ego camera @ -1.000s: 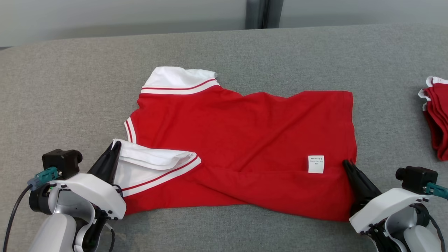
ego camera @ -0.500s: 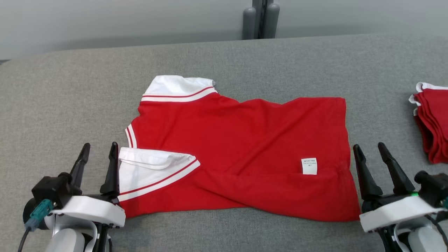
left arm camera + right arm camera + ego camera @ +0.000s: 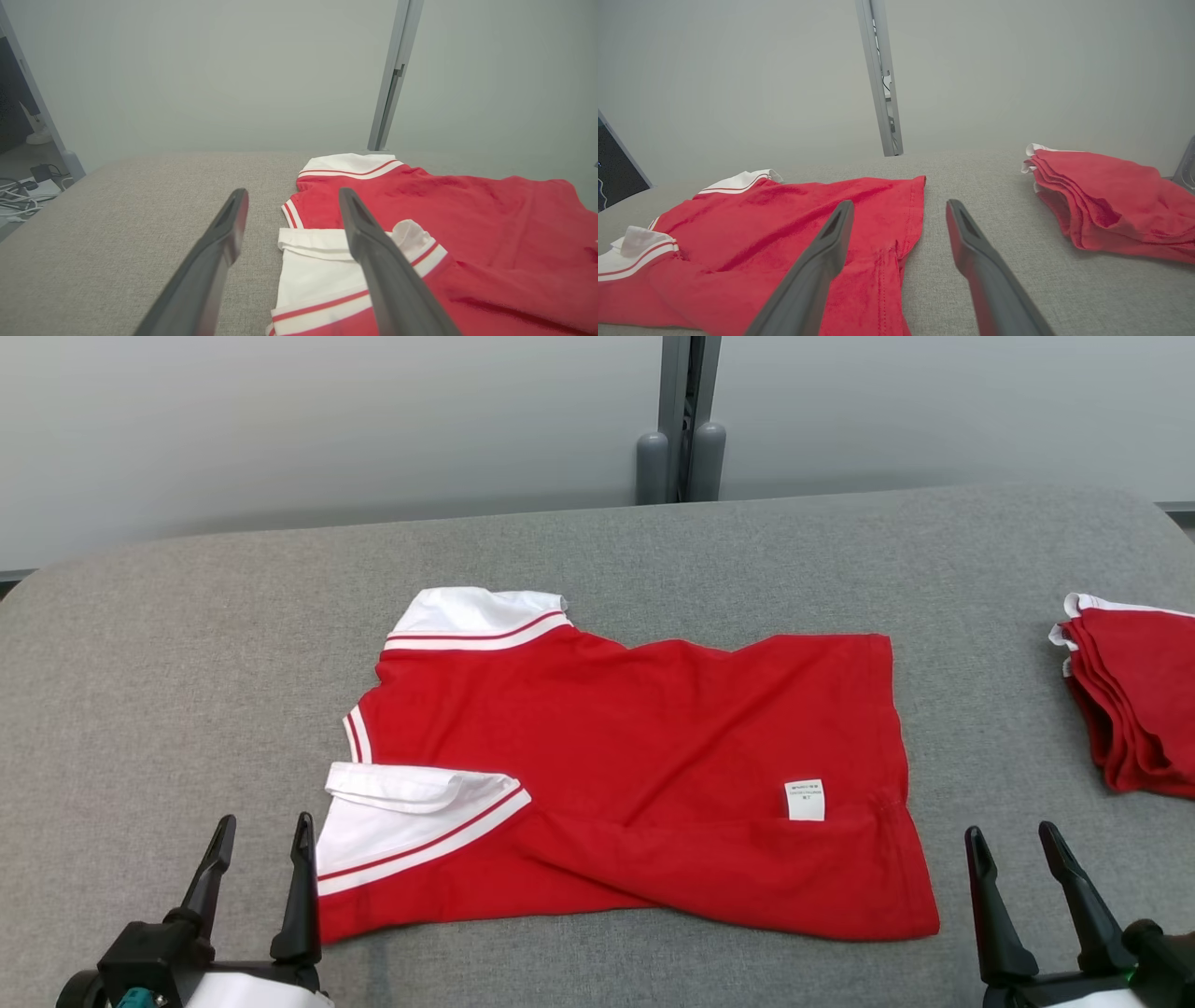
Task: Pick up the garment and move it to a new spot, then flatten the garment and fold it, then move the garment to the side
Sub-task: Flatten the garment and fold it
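Garment: the red garment [image 3: 644,775] with white, red-striped trim lies spread out on the middle of the worktop [image 3: 168,644], somewhat closer to the near edge, with a fold running along its near side.
Trim: one white sleeve [image 3: 411,817] lies on the garment's near left corner. The other white sleeve [image 3: 476,614] is at its far left corner.
Label: a small white label [image 3: 805,800] shows on the red cloth towards the near right.
Left tool: the left tool [image 3: 263,823] is at the near edge, just beside the near white sleeve, with its fingers apart and nothing between them.
Right tool: the right tool [image 3: 1010,831] is at the near edge, just right of the garment's near right corner, with its fingers apart and holding nothing.
Stack: a stack of folded red cloth [image 3: 1134,709] sits at the worktop's right edge, well apart from the garment.
Background: a grey post [image 3: 686,420] stands behind the far edge.
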Tool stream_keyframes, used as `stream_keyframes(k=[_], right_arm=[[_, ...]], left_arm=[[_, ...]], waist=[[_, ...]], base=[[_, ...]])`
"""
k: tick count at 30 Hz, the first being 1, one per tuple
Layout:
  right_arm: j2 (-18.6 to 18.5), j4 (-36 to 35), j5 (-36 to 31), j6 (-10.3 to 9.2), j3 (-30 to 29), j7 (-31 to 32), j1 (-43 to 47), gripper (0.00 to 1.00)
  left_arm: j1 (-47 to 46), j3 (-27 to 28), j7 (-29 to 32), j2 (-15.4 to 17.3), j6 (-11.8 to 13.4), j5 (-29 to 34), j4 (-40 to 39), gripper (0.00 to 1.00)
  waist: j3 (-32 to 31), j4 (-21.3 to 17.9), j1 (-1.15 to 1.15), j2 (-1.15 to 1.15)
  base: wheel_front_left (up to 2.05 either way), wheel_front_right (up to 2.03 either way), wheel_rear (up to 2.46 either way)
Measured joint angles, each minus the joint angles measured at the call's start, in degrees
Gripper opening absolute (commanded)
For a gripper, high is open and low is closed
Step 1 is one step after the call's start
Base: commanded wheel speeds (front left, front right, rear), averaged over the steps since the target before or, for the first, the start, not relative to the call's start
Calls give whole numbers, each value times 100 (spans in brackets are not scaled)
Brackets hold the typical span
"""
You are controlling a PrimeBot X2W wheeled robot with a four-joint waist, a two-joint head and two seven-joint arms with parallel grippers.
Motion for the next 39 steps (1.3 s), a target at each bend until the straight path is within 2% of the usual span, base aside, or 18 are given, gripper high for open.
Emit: stream_keyframes(k=[9, 17, 23, 26, 36, 37, 38, 39], right_arm=[[163, -109, -66, 0, -69, 0, 224, 100], [181, -3, -138, 0, -74, 14, 131, 100], [181, 712, -132, 0, 120, 94, 7, 100], [185, 1149, -92, 0, 174, 89, -30, 100], [225, 2080, 236, 0, 402, 19, -589, 100], [224, 2161, 282, 0, 445, -3, -647, 100], [222, 2239, 363, 0, 483, -20, -704, 84], [222, 2339, 436, -1, 503, -21, -755, 44]], left_arm=[[161, 25, 0, -22, -16, 100, 37, 100], [-73, -88, 169, 8, -141, 118, 316, 100], [-221, -267, 498, -93, -338, -77, 1061, 100], [-238, -285, 541, -203, -394, -202, 1444, 100], [-825, -192, 571, -258, -677, -606, 2373, 100], [-866, -199, 572, -258, -720, -627, 2431, 49], [-914, -202, 568, -253, -750, -644, 2476, 0], [-937, -205, 554, -246, -767, -654, 2513, 0]], waist=[[-66, -37, 0, 0], [28, 6, 0, 0], [201, 17, 0, 0], [310, 19, 0, 0], [677, 46, 0, 0], [692, 48, 0, 0], [702, 51, 0, 0], [708, 52, 0, 0]], base=[[0, 0, 0], [0, 0, 0], [0, 0, 0], [0, 0, 0], [0, 0, 0], [0, 0, 0], [0, 0, 0], [0, 0, 0]])
